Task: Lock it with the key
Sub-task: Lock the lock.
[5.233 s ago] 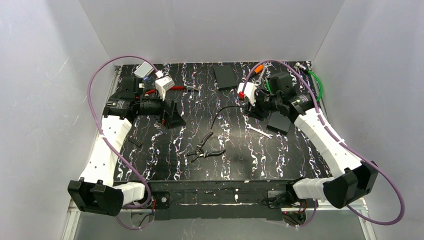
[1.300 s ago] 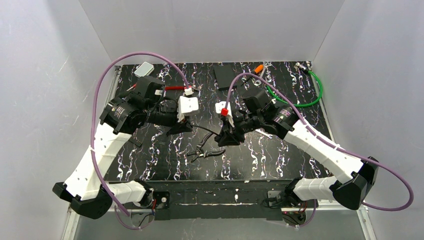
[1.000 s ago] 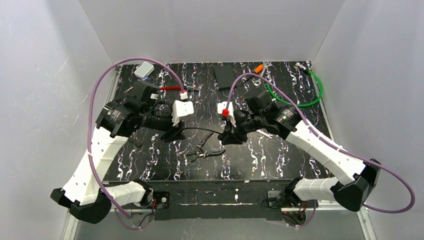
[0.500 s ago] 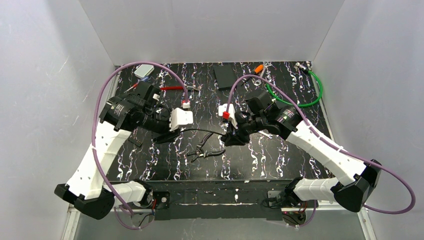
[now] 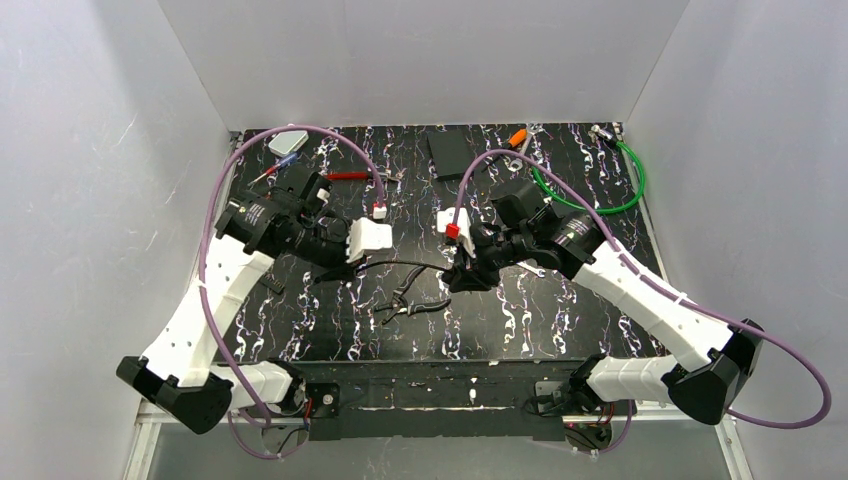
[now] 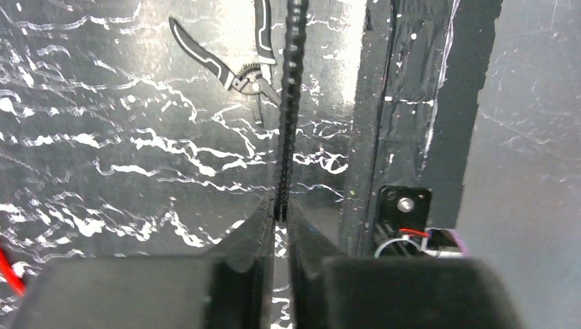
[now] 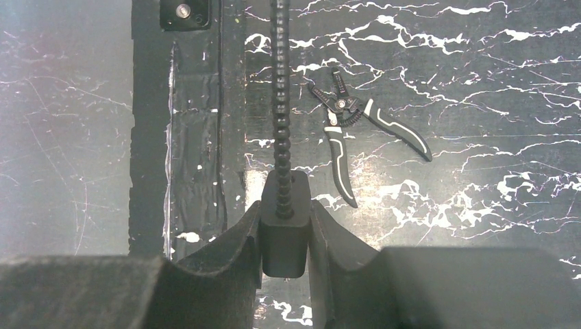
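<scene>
Left tool (image 6: 279,210) and right tool (image 7: 285,207) in from far corners to mid-table, left pinching beaded cable (image 6: 288,103), right clamping probable lock body (image 7: 284,241), pliers (image 5: 410,297) on black table (image 5: 570,320), white walls (image 5: 420,60).

Both arms reach inward, left gripper (image 6: 279,214) and right gripper (image 7: 284,221) clamped

Black tbl (image 5: 560,320) w/ white marble veins. Pliers (image 5: 410,300) lie approx centre-front, handles spread, and a small black piece (image 5: 271,284) sits nr the left edge. Along the back, L to R: grey box (image 5: 288,141), blue-tipped tool (image 5: 287,159) just beside it, red-handled hammer (image 5: 345,176), black square pad (image 5: 452,155), orange-handled screwdriver (image 5: 518,136), then green cable (image 5: 640,190) looping at the back-right corner.
</scene>
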